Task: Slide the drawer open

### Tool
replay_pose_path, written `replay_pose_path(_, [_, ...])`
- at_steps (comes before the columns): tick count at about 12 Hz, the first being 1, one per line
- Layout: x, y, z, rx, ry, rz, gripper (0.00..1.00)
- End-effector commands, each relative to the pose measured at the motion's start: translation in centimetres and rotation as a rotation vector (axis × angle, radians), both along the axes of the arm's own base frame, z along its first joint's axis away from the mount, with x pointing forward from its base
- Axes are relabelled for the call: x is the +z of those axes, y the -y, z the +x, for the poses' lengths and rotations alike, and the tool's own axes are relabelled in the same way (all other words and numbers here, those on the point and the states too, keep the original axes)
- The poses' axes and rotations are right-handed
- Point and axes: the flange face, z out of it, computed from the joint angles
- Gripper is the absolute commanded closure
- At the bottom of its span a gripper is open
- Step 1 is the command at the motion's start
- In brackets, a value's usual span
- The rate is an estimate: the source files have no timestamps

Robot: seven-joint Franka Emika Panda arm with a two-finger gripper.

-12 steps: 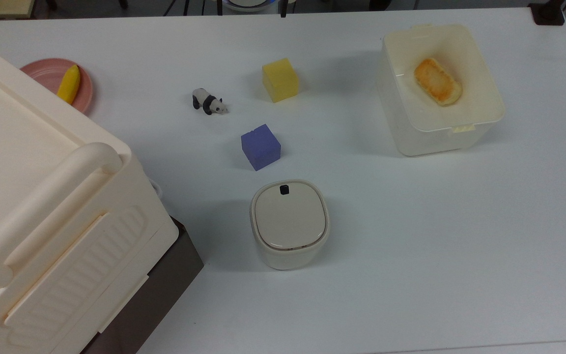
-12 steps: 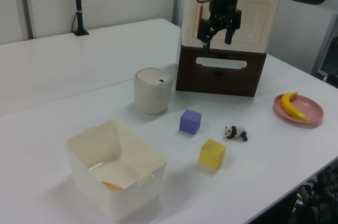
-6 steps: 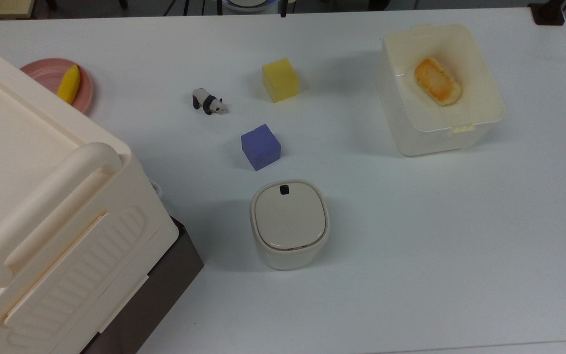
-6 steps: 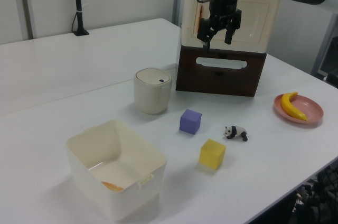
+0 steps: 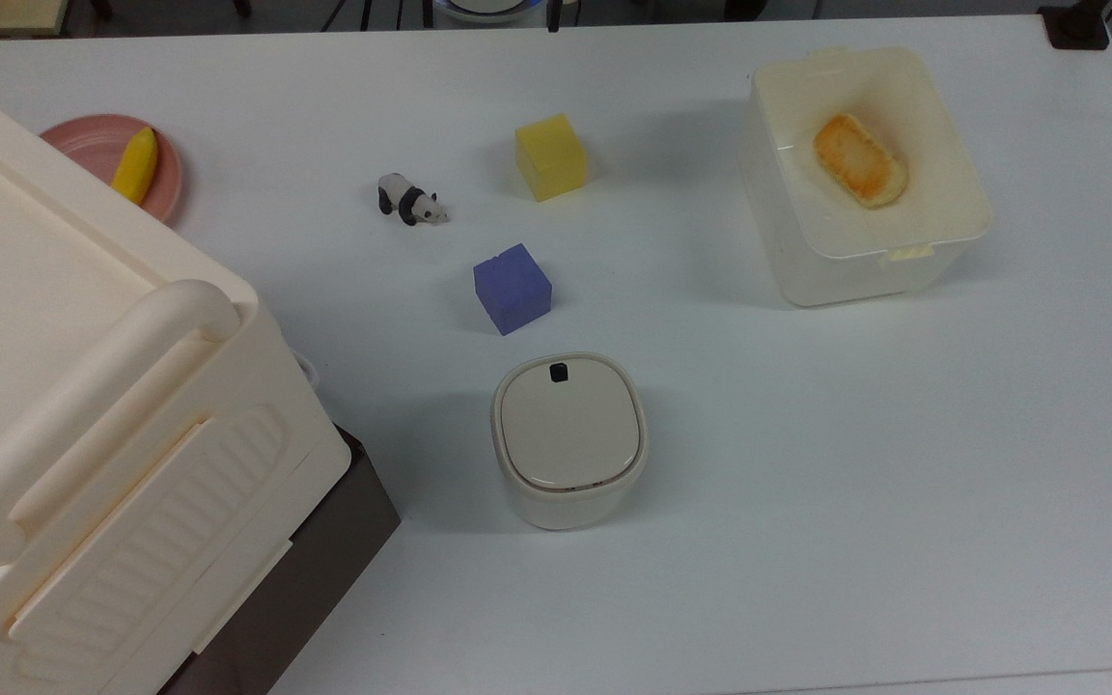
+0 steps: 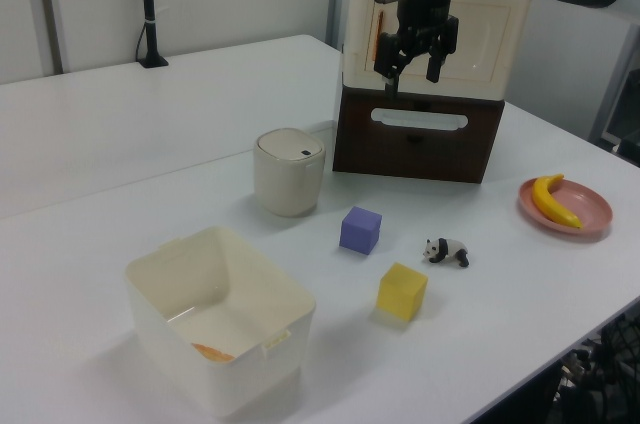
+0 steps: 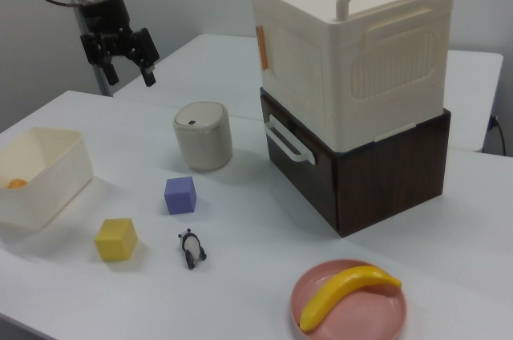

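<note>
- Nothing on the bench (image 5: pixel 807 483) has shifted since a second ago; the gripper (image 6: pixel 414 66) hasn't moved either.
- Its fingers are spread, empty, well away from the drawer (image 6: pixel 416 139).
- That drawer sits closed under the cream cabinet (image 7: pixel 353 51).

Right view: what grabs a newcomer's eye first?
The cream cabinet stacked on the dark brown drawer with its white loop handle dominates the right view's right half; the drawer looks shut. Next is the open gripper hanging in the air at the right view's upper left, well away from the handle. In front, a banana lies on a pink plate.
</note>
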Motion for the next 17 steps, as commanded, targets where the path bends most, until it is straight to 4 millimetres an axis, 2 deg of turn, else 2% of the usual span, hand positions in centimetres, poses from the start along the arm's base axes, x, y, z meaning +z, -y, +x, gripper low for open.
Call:
replay_pose_path(1, [0.5, 1.0, -0.5, -0.025, 0.006, 0.010, 0.00])
replay_pose_path(14, [-0.1, 1.1, -0.3, -0.032, -0.006, 0.056, 0.00])
replay_pose_path(16, [-0.6, 1.3, 0.1, -0.031, -0.009, 0.055, 0.00])
replay_pose_path(17, [-1.1, 2.1, 0.6, -0.044, -0.016, 0.054, 0.00])
